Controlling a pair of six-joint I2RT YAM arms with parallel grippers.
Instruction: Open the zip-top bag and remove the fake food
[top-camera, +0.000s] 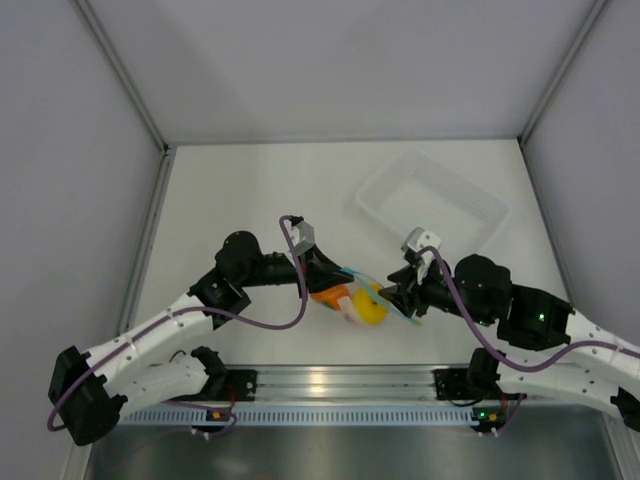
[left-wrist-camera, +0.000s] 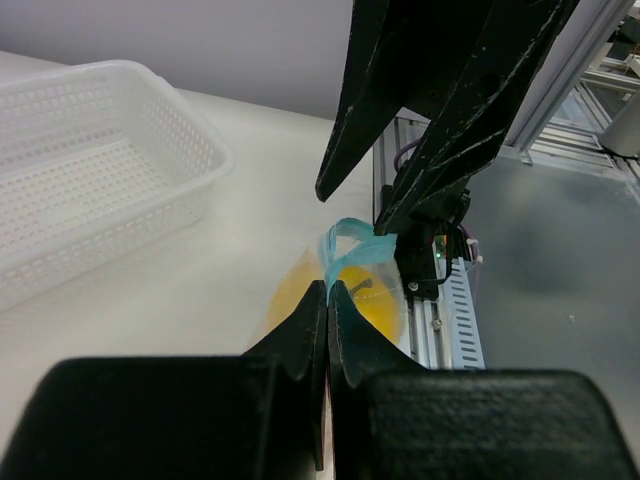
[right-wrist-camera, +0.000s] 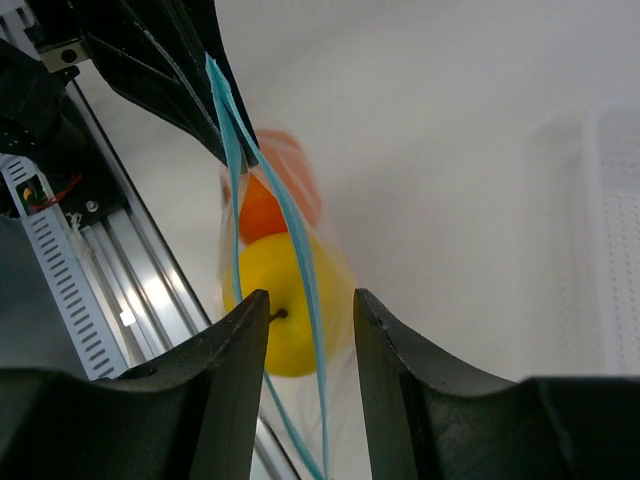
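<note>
L hand (left-wrist-camera: 327, 300) clenched on blue zip strip (right-wrist-camera: 300, 250) of small crinkly clear plastic bag (top-camera: 348, 303), hanging betw. both hands; R hand (right-wrist-camera: 310, 305) released, jaws astride strip. Inside: round yellow toy fruit (right-wrist-camera: 290, 345), orange toy fruit (right-wrist-camera: 262, 212).

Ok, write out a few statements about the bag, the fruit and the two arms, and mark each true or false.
1. The left jaws are shut on the bag. True.
2. The right jaws are clamped shut. False: they stand apart, with the blue zip strip running between them.
3. The yellow fruit lies in the basket. False: it is inside the bag, away from the basket.
4. An orange fruit sits in the bag next to the yellow fruit. True.
</note>
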